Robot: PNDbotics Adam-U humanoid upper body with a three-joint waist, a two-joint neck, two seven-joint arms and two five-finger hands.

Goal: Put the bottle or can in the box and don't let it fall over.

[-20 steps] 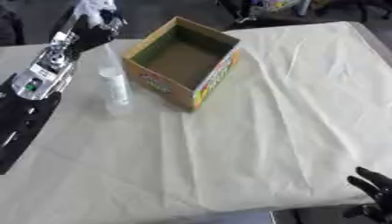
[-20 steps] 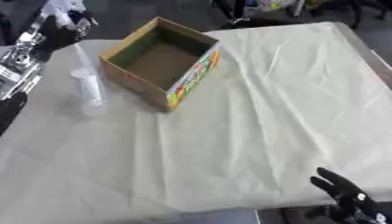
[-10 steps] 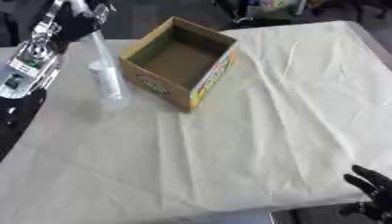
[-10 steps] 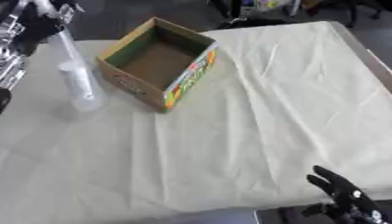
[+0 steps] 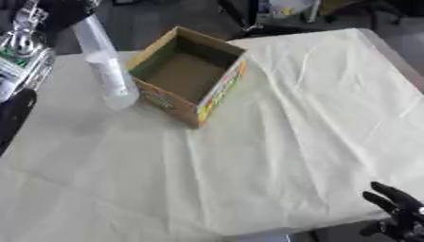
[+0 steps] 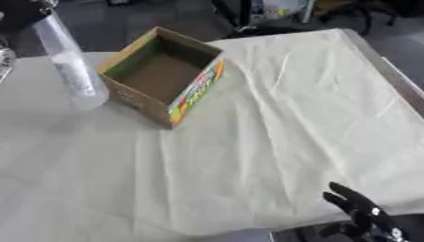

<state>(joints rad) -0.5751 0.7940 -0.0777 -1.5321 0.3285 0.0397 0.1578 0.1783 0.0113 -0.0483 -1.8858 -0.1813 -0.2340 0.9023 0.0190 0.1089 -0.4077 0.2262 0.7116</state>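
A clear plastic bottle [image 5: 106, 71] leans at the far left, just left of the box, with its top under my left hand [image 5: 59, 9]. That dark hand is shut round the bottle's upper end at the top left corner. Whether the bottle's base touches the cloth I cannot tell. The open cardboard box [image 5: 217, 90], with a colourful printed side, stands empty on the table at the centre left. My right hand [image 5: 396, 208] rests open at the lower right corner, fingers up, far from both.
A cream cloth [image 5: 273, 156] with creases covers the table. My left arm's silver and black links [image 5: 18, 52] run down the left edge. Dark chairs and clutter stand beyond the far edge. The table's right edge slants down the right side.
My left hand has kept hold of the bottle's top. The bottle now leans and looks larger, closer to the camera. The right hand has stayed in place.
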